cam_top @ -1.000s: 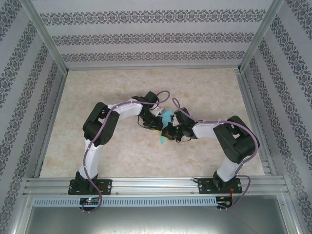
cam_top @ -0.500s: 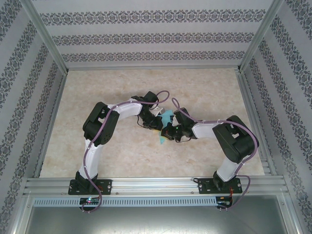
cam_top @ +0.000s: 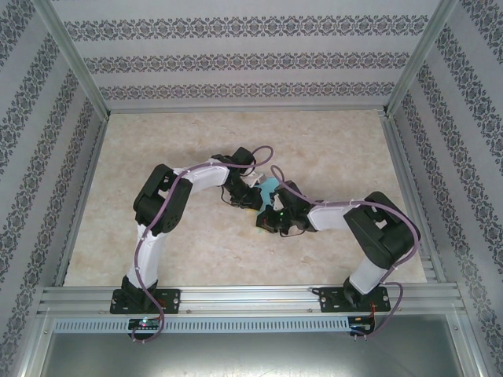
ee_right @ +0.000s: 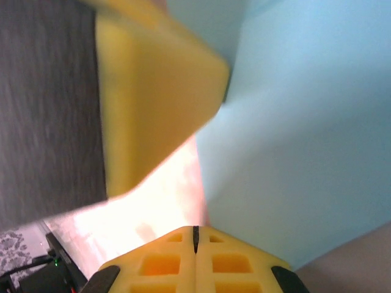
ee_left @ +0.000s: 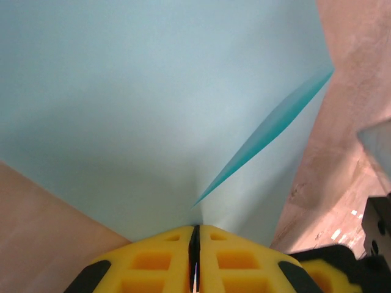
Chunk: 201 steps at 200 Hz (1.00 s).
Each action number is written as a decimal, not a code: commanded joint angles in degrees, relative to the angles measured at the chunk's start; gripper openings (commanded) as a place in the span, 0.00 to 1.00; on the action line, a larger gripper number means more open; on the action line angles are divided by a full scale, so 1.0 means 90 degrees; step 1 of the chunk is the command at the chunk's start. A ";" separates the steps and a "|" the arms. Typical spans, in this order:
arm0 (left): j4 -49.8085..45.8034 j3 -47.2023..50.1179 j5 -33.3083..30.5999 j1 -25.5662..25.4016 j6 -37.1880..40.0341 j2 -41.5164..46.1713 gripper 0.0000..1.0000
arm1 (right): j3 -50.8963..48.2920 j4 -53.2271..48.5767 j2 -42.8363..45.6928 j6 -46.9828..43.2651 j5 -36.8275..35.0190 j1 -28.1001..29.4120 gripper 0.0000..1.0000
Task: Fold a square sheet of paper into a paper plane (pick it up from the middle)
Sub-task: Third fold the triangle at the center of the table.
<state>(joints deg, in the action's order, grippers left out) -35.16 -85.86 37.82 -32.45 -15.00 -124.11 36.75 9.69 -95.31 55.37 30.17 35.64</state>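
The square sheet of paper [cam_top: 269,186] is turquoise and lies partly folded on the table between my two grippers. In the left wrist view the sheet [ee_left: 122,91] spreads out from my left gripper [ee_left: 195,229], which is shut on it, and a darker crease runs up to the right. My left gripper [cam_top: 253,196] sits just left of the paper. My right gripper [cam_top: 267,220] is below it. In the right wrist view my right gripper [ee_right: 195,231] is shut, the sheet's [ee_right: 305,122] edge meets its tips, and whether it pinches the paper is unclear. A paper plane is out of view.
The beige marbled table [cam_top: 157,149] lies open around both arms. Patterned walls and aluminium posts [cam_top: 75,63] close in the back and sides. A metal rail [cam_top: 251,298] runs along the near edge. A blurred yellow finger [ee_right: 153,91] of the left gripper crosses the right wrist view.
My right gripper has moved left and slightly down, closer under the left gripper, and it now covers more of the paper. The left arm has stayed put.
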 commanded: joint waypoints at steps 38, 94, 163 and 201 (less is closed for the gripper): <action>-0.0312 0.0337 -0.0861 0.0041 0.0006 -0.0694 0.13 | -0.0639 0.0472 0.0797 0.0458 0.0032 -0.0116 0.05; -0.0288 0.0346 -0.0838 0.0041 0.0002 -0.0682 0.13 | -0.0843 0.0215 0.1100 0.0504 -0.0106 -0.0390 0.05; -0.0283 0.0361 -0.0800 0.0041 0.0006 -0.0692 0.13 | -0.0486 0.0364 0.0627 0.0548 0.0045 -0.0229 0.06; -0.0264 0.0385 -0.0802 0.0041 -0.0005 -0.0706 0.13 | -0.0345 0.0456 0.0410 0.0568 0.0104 -0.0210 0.06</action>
<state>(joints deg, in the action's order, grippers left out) -35.14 -85.86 38.76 -32.14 -14.98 -124.31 31.86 12.56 -90.13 59.92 30.13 33.26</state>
